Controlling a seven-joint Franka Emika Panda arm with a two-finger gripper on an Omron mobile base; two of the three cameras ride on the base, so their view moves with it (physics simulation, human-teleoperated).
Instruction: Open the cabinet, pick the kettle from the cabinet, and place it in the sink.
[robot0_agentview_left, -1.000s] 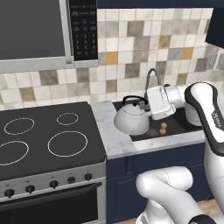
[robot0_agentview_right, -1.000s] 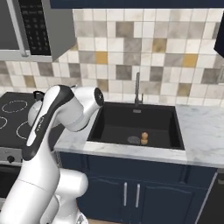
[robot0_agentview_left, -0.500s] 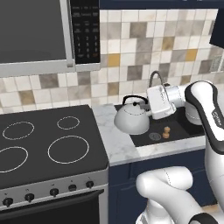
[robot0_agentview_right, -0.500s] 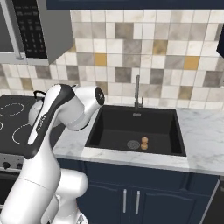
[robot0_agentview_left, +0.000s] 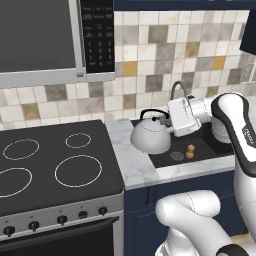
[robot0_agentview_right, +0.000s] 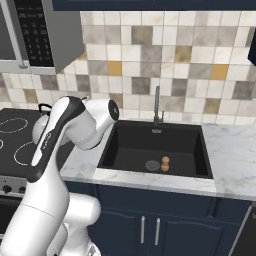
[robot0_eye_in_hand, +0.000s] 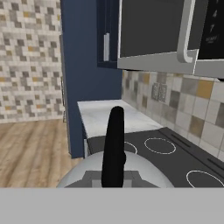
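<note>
One kettle (robot0_agentview_left: 150, 137) hangs by its handle in your clenched gripper (robot0_agentview_left: 167, 120) — held sideways, clear of the counter, near the sink (robot0_agentview_right: 192, 136).

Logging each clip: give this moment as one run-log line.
phase: carry | claw: shut on kettle handle | kettle: over sink's left edge | sink: small brown item by drain

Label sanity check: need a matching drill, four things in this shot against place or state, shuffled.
Things:
1. kettle
2. small brown object
3. stovetop
4. microwave

Places or states:
A. on the wall above the stovetop
B. beside the sink's round drain
C. held by its black handle at the sink's left edge
D. left of the marble counter

Pairs: 1-C, 2-B, 3-D, 4-A
</note>
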